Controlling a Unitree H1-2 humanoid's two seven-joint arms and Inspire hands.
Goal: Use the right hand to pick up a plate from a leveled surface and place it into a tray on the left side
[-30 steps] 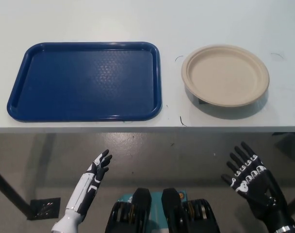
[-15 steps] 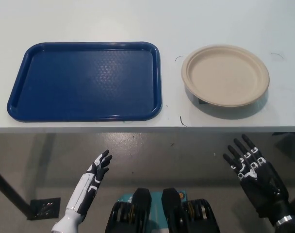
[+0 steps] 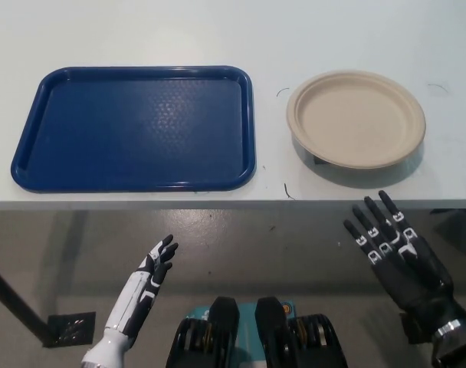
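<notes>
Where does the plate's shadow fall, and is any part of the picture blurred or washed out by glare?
Head view: the plate casts a dark shadow along its near edge onto the table; the tray shows soft sheen, no harsh glare; both hands look sharp, without blur.

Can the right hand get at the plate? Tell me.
Probably yes: the open right hand sits below the table edge, just short of the plate, with nothing between them.
</notes>
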